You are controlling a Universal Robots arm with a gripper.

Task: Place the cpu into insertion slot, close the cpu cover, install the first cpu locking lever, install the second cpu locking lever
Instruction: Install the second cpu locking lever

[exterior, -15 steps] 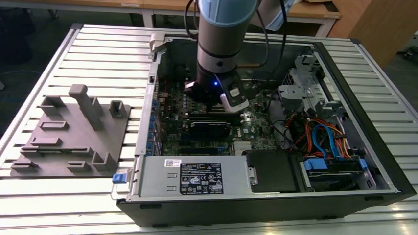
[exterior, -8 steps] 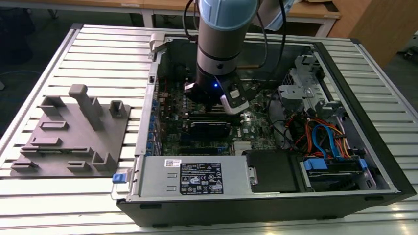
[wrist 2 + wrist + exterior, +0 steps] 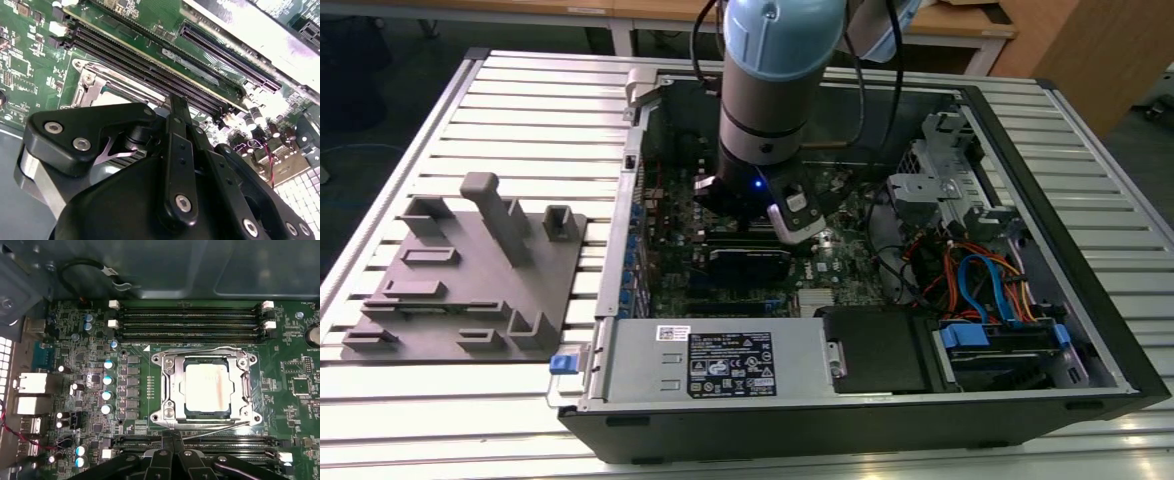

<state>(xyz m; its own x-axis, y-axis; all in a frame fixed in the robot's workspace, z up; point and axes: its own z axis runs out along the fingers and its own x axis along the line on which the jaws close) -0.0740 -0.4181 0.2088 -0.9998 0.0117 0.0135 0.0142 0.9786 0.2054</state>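
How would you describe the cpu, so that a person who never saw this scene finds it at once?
Look inside the open computer case, at the green circuit board. Between two groups of long black memory slots sits a silvery metal frame, the cpu cover. The cpu is the pale, flat square in its window.

open room above cpu cover (image 3: 172, 390), memory slots (image 3: 190, 322) flanking both sides
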